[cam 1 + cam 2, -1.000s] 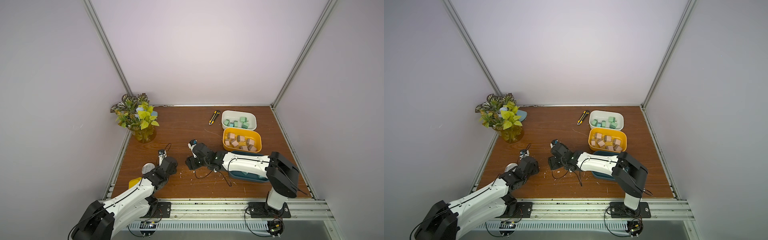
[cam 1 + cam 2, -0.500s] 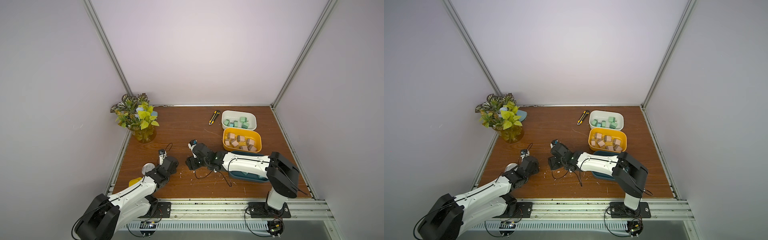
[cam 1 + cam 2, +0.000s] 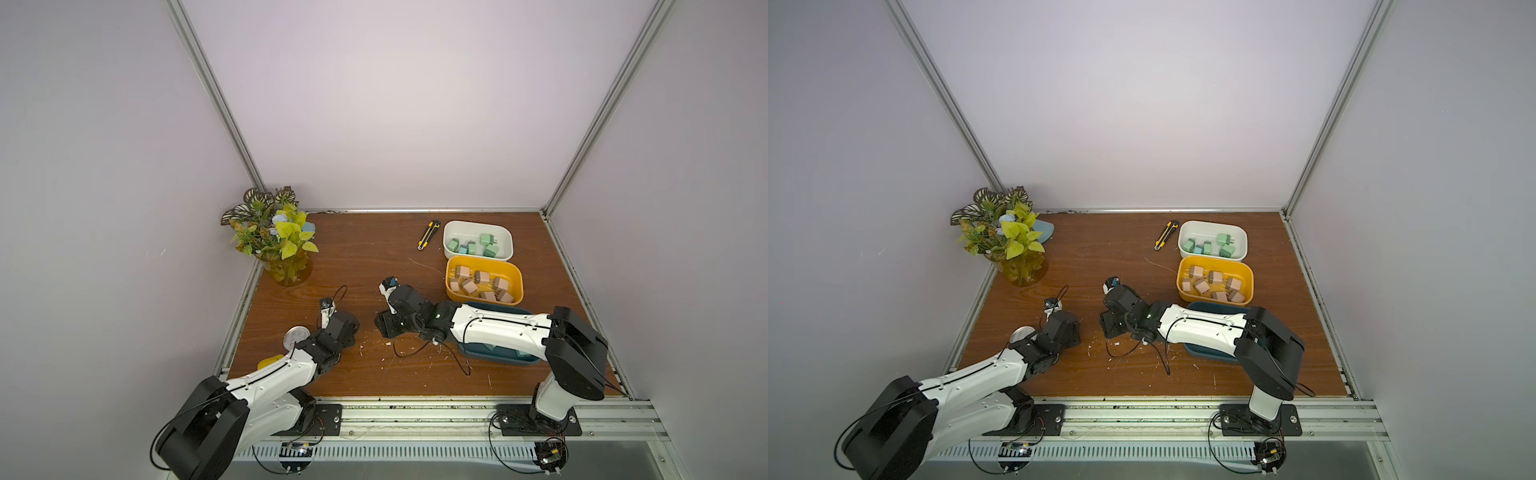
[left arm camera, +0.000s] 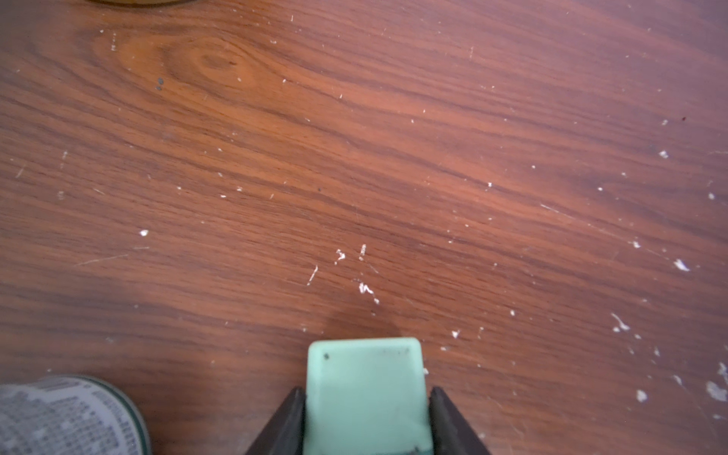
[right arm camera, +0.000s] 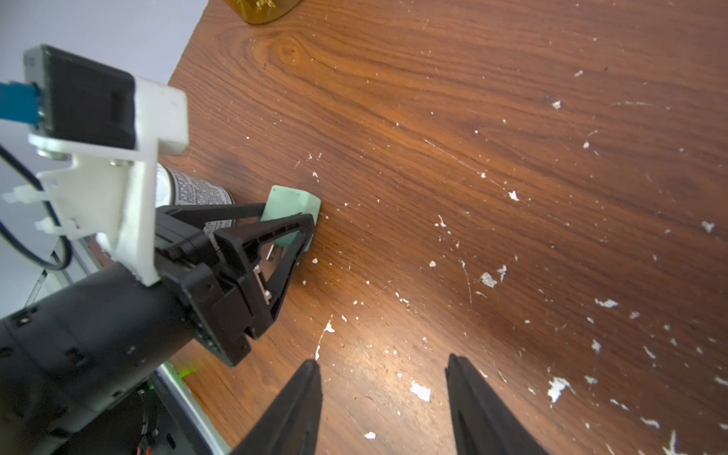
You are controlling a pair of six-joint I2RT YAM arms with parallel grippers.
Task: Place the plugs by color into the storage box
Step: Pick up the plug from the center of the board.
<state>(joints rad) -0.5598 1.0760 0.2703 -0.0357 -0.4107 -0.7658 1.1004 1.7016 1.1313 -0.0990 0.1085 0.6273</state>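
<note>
plug (image 4: 366, 394) near can (image 4: 67, 417) at front left, plant (image 3: 274, 237) in back-left corner, knife (image 3: 428, 235) left of rearmost box (image 3: 478, 224)

The counter (image 4: 354, 157) is seen as reddish wood grain, smooth and faintly glossy, scratched and flecked with white chips. At lower centre, the plug (image 4: 364, 378) is shown as smooth, matt mint plastic, slightly scuffed. The jaws of the left gripper (image 4: 366, 390) are seen as matt black plastic. The white bin (image 3: 469, 229) is seen as glossy plastic.

lit even, soft | glare on table (image 5: 394, 374) | wrist views soft
</note>
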